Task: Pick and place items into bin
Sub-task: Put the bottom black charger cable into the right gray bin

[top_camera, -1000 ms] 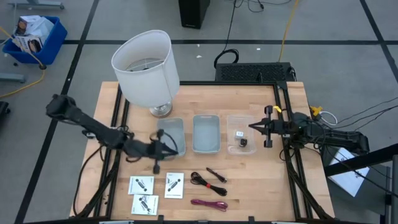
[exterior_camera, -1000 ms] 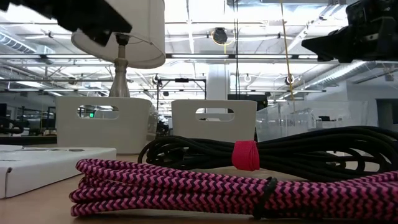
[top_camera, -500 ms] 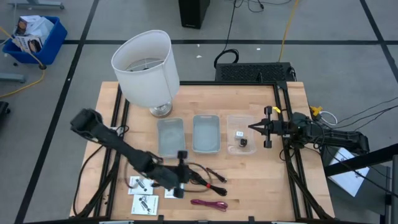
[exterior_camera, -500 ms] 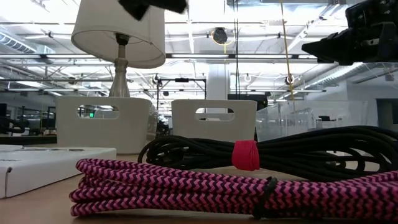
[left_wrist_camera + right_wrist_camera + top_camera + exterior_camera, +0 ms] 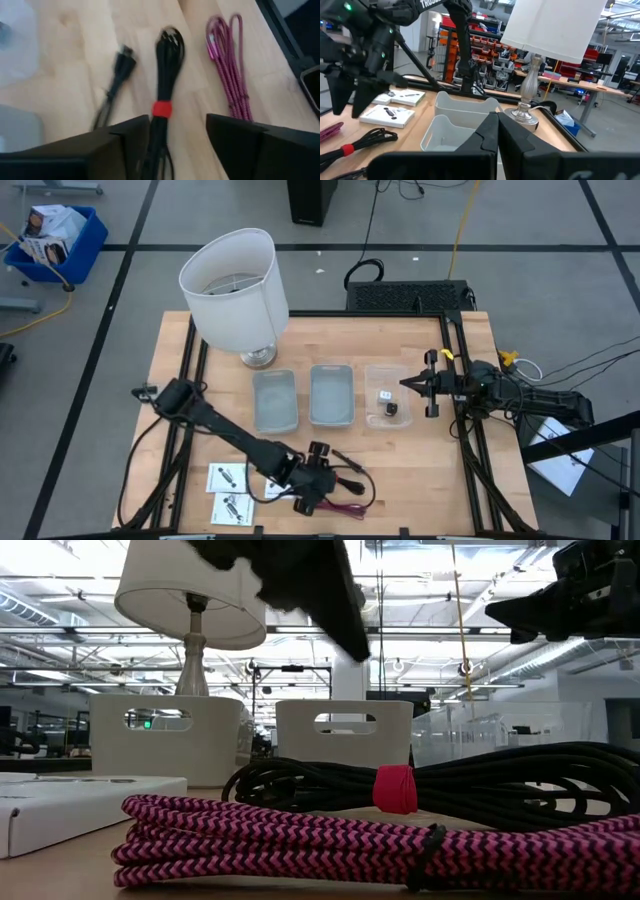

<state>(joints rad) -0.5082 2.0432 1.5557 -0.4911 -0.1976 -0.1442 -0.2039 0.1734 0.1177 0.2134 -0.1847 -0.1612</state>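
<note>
The left pincer [image 5: 172, 132], half open and empty, is hanging over the black cable [image 5: 165, 95] lying on the desk [image 5: 420, 470] beside the magenta cable [image 5: 231, 70]; light and floppy, the black cable probably grips best at its red tie [image 5: 162, 108].

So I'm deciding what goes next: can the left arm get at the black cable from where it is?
Probably yes. The left hand hangs open right over the black cable, fingers on either side of it, with nothing lying across the cable.
</note>
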